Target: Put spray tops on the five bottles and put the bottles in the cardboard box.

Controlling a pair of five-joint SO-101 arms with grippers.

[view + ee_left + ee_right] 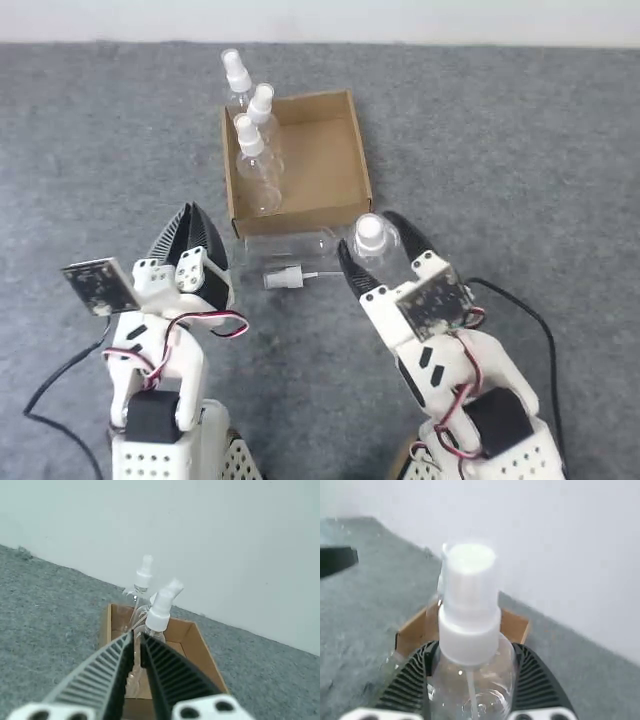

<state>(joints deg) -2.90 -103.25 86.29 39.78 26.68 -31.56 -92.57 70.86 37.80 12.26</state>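
High view: the box (340,165) sits on grey carpet (520,150). Three capped bottles (262,170) stand along the box's left wall. The farthest is at the far corner, and I cannot tell whether it is inside. A clear uncapped bottle (295,245) lies just in front of the box, with a loose spray top (282,277) beside it. The left gripper (190,212), closed and empty, is near the box's front left corner. The right gripper (365,232) clamps the held bottle (370,236), capped and upright, at the front right corner.

Left wrist view: the left gripper (136,637), fingers pressed together, points at the box (195,640) and the capped bottles (161,610).

Right wrist view: the right gripper (472,652) squeezes the held bottle (470,625) below its cap, with the box (415,630) behind.
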